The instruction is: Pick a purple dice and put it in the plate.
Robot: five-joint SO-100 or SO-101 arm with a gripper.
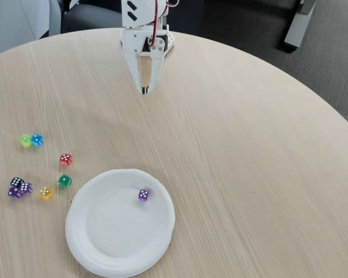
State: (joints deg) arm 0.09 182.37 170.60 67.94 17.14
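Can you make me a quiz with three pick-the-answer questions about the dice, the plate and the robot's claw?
1. Where is the purple dice that lies apart from the other dice?
A. On the plate
B. Beside the red die
C. Under the gripper

2. How many dice lie on the table, off the plate?
A. Four
B. Eight
C. Twelve

3. What is the gripper doing?
A. Holding a die
B. Holding nothing, fingertips together
C. Pressing on the plate

Answers:
1. A, since the purple cube sits inside the white rim, near its upper right in the fixed view.
2. B, counting green, blue, red, dark green, yellow, a near-black one and two purple.
3. B, since its tips meet with nothing between them, far from the plate.
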